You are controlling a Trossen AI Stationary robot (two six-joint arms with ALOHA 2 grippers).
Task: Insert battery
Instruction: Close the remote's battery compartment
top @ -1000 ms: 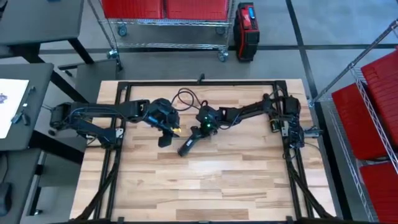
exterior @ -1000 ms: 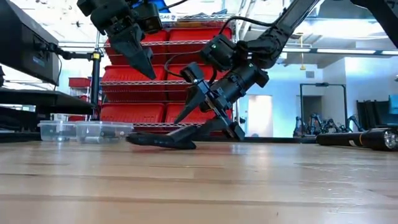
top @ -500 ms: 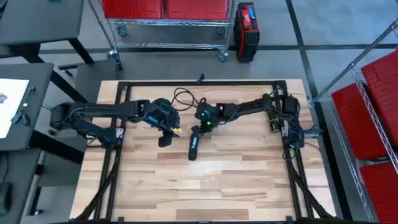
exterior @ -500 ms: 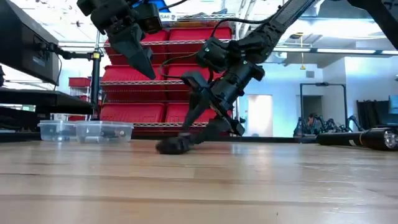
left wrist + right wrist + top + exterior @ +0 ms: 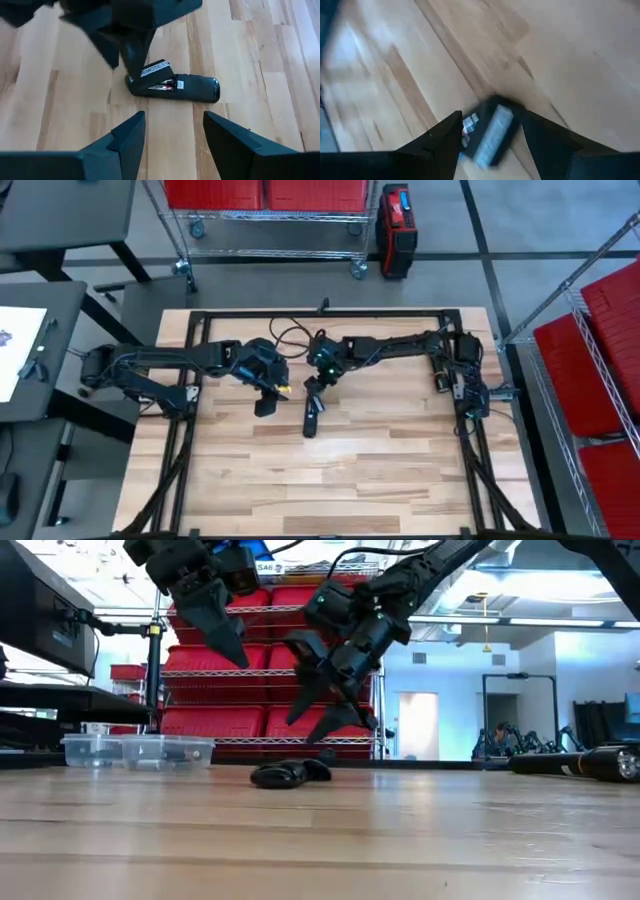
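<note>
Apparently the remote (image 5: 172,87) lay on the desk (image 5: 340,470), battery bay exposed. Right tool (image 5: 325,705) hung spread above it; left tool (image 5: 172,135) spread nearby. Next: seat the battery.

Black remote on pale wood

The remote (image 5: 311,415) is black with a white label; table (image 5: 380,460) is light striped wood; red bins (image 5: 260,192) upper centre.

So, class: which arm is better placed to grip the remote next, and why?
Probably the right: its open gripper hangs directly above the remote on the table, while the left gripper, also open, sits off to one side.
</note>
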